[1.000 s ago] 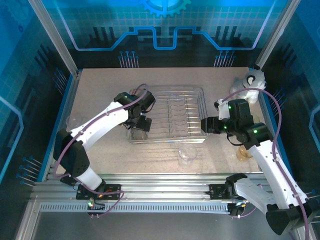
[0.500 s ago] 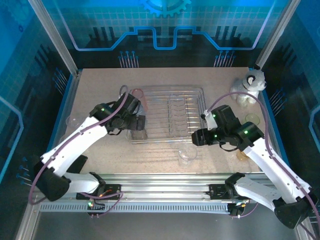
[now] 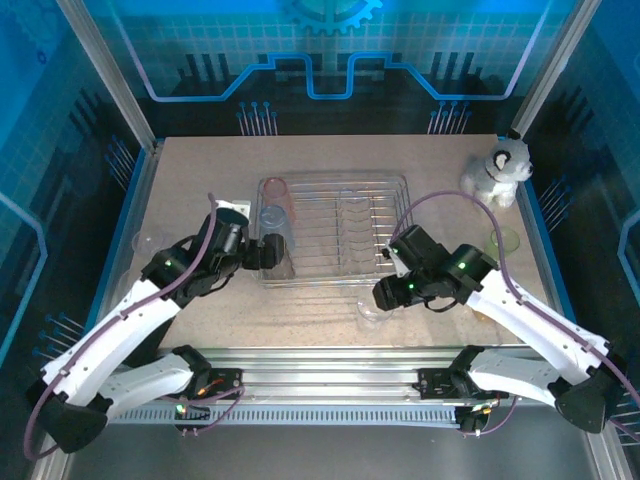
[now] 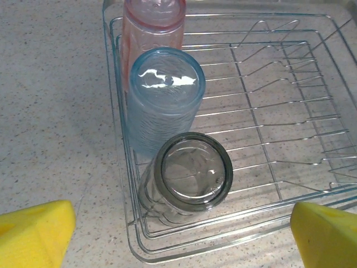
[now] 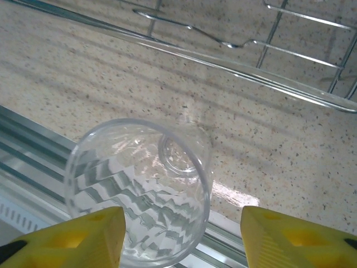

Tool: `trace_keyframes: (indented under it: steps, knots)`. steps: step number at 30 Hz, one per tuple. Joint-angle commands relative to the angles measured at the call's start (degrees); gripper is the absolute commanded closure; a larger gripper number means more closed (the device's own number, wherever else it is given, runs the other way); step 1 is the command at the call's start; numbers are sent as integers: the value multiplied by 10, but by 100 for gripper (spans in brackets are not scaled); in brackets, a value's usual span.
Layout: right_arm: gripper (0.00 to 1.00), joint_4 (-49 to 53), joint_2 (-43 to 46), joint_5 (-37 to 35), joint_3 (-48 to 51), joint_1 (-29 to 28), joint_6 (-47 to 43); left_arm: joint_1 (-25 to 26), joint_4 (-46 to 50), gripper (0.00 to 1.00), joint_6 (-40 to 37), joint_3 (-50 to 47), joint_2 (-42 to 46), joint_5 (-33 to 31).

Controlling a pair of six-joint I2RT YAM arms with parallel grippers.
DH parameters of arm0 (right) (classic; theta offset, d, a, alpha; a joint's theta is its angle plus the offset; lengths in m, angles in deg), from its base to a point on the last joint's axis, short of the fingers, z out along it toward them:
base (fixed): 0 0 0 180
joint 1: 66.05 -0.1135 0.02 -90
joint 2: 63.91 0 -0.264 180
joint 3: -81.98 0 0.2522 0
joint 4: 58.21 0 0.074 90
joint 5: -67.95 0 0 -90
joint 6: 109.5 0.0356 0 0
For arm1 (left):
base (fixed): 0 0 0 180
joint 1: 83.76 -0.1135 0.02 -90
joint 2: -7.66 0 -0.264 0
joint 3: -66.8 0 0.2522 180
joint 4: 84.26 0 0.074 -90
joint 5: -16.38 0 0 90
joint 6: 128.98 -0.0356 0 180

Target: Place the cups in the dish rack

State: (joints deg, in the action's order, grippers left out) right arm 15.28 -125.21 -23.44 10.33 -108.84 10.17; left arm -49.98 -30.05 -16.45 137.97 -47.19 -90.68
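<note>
Showing rippled walls, the clear cup [image 5: 129,187] gleams.

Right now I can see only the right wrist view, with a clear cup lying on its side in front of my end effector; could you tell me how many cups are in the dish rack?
Observer: Three stand in a row along the left side of the dish rack: the grey cup nearest, then the blue cup, then the pink cup.
Operator: Thank you. Is the other arm holding one?
Observer: No, the left end effector is open and empty, at the rack's near left corner.
Operator: Are other cups waiting?
Observer: Yes, a green cup stands right of the rack, on the near side of the plush toy.
</note>
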Motion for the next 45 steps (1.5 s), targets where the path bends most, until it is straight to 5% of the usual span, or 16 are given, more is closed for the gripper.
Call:
trace_keyframes:
  steps: [1, 18, 38, 45]
  knots:
    - [44, 19, -11, -31, 9, -10, 17, -5, -54, 1, 7, -22, 34, 29]
    - [58, -17, -71, -34, 9, -21, 18, -5, -92, 1, 2, -68, 82, 52]
    - [100, 17, -72, -60, -14, -19, 4, -5, -99, 1, 5, -74, 84, 55]
    - [100, 21, -25, -14, -41, -9, -66, -5, -109, 1, 8, -73, 97, 77]
